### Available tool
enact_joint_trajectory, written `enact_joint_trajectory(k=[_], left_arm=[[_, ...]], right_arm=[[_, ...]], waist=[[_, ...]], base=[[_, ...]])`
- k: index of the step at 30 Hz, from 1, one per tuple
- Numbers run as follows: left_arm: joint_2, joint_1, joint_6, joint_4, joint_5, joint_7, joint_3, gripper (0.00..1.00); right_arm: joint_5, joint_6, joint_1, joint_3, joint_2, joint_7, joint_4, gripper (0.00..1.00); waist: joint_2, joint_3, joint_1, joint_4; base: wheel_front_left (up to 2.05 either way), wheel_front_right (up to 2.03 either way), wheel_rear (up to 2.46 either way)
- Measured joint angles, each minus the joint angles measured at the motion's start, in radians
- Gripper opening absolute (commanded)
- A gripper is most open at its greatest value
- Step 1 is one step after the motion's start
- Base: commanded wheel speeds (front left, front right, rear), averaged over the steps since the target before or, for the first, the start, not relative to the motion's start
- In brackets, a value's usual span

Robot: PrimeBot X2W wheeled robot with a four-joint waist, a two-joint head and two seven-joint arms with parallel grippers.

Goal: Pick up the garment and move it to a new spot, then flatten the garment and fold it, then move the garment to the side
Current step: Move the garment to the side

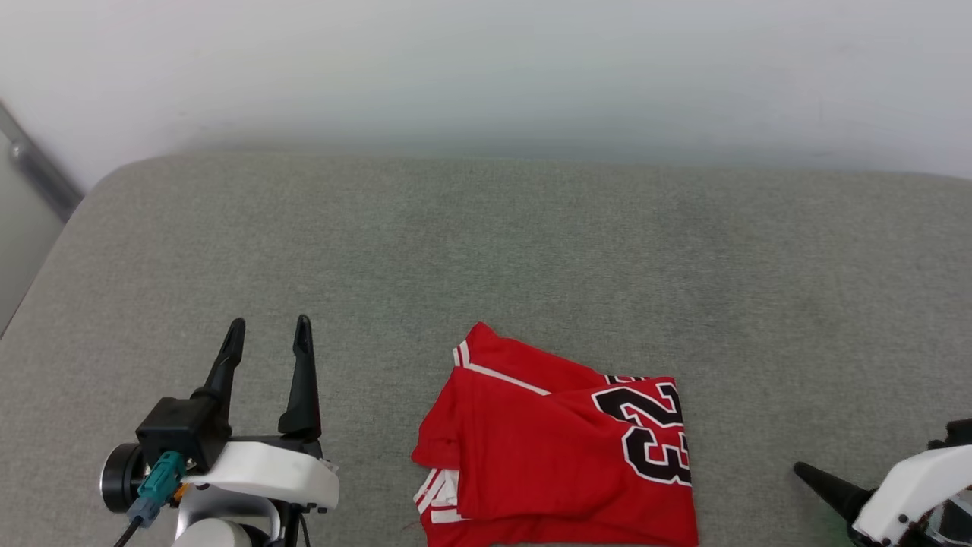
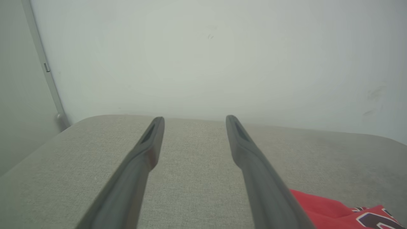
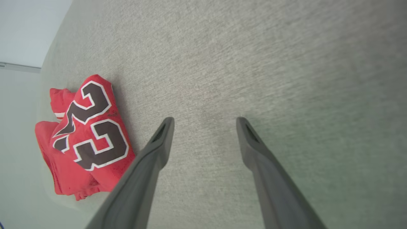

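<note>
The garment (image 1: 562, 448), a red shirt with a black white-outlined "23" and red-white striped trim, lies folded in a compact bundle on the grey fabric surface (image 1: 486, 251), near the front edge, centre-right. My left gripper (image 1: 269, 327) stands open to the garment's left, apart from it, holding nothing. In the left wrist view my left gripper (image 2: 194, 119) points at the far wall, with the garment (image 2: 334, 211) at the lower right. My right gripper (image 3: 203, 120) is open over bare fabric, the garment (image 3: 86, 140) to its left. In the head view one right fingertip (image 1: 805, 471) shows at lower right.
A pale wall (image 1: 486, 68) rises behind the grey surface. A grey metal rail (image 1: 38, 171) runs along the far left corner. The surface's left edge (image 1: 45, 273) drops away beside it. Bare fabric spreads behind and on both sides of the shirt.
</note>
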Motion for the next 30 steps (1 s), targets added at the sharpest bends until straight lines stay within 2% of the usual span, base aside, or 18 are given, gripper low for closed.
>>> enact_joint_trajectory(k=[4, 7, 11, 15, 16, 17, 18, 19, 24, 30], left_arm=[[-0.009, -0.021, -0.017, -0.005, 0.013, -0.001, 0.001, 1.00], [-0.015, -0.028, -0.026, 0.000, 0.018, -0.001, 0.003, 1.00], [-0.022, -0.033, -0.037, 0.012, 0.024, -0.001, 0.006, 1.00], [-0.032, -0.040, -0.048, 0.024, 0.025, -0.001, 0.006, 1.00], [-0.034, -0.040, -0.049, 0.026, 0.026, -0.001, 0.007, 1.00], [-0.037, -0.041, -0.050, 0.030, 0.027, -0.001, 0.009, 1.00], [-0.040, -0.041, -0.052, 0.033, 0.028, -0.001, 0.010, 1.00], [-0.041, -0.041, -0.052, 0.035, 0.031, -0.001, 0.010, 1.00], [-0.044, -0.032, -0.058, 0.053, 0.034, -0.001, 0.009, 1.00], [-0.043, 0.004, -0.070, 0.059, 0.040, -0.001, -0.018, 1.00]], right_arm=[[0.103, 0.000, -0.064, 0.017, 0.036, 0.075, 0.081, 1.00], [0.216, 0.000, -0.109, 0.041, 0.039, 0.114, 0.132, 1.00], [0.375, 0.000, -0.148, 0.117, 0.042, 0.137, 0.194, 1.00], [0.419, 0.001, -0.161, 0.178, 0.043, 0.138, 0.228, 0.98], [0.419, 0.001, -0.163, 0.187, 0.043, 0.133, 0.232, 0.44], [0.412, 0.001, -0.164, 0.197, 0.043, 0.126, 0.234, 0.44], [0.402, 0.001, -0.165, 0.207, 0.043, 0.115, 0.233, 0.15], [0.398, 0.001, -0.165, 0.211, 0.043, 0.102, 0.233, 0.00], [0.350, 0.000, -0.165, 0.252, 0.029, 0.044, 0.216, 0.00], [0.168, 0.000, -0.161, 0.331, -0.051, -0.039, 0.200, 0.00]], waist=[[0.0000, 0.031, 0.0000, 0.035], [0.0000, 0.053, 0.0000, 0.059], [0.0000, 0.074, 0.0000, 0.085], [0.0000, 0.082, 0.0000, 0.100], [0.0000, 0.082, 0.0000, 0.102], [0.0000, 0.080, 0.0000, 0.103], [0.0000, 0.077, 0.0000, 0.103], [0.0000, 0.073, 0.0000, 0.102], [0.0000, 0.042, 0.0000, 0.084], [0.0000, -0.018, 0.0000, -0.006]], base=[[0.00, 0.00, 0.00], [0.00, 0.00, 0.00], [0.00, 0.00, 0.00], [0.00, 0.00, 0.00], [0.00, 0.00, 0.00], [0.00, 0.00, 0.00], [0.00, 0.00, 0.00], [0.00, 0.00, 0.00], [0.00, 0.00, 0.00], [0.00, 0.00, 0.00]])
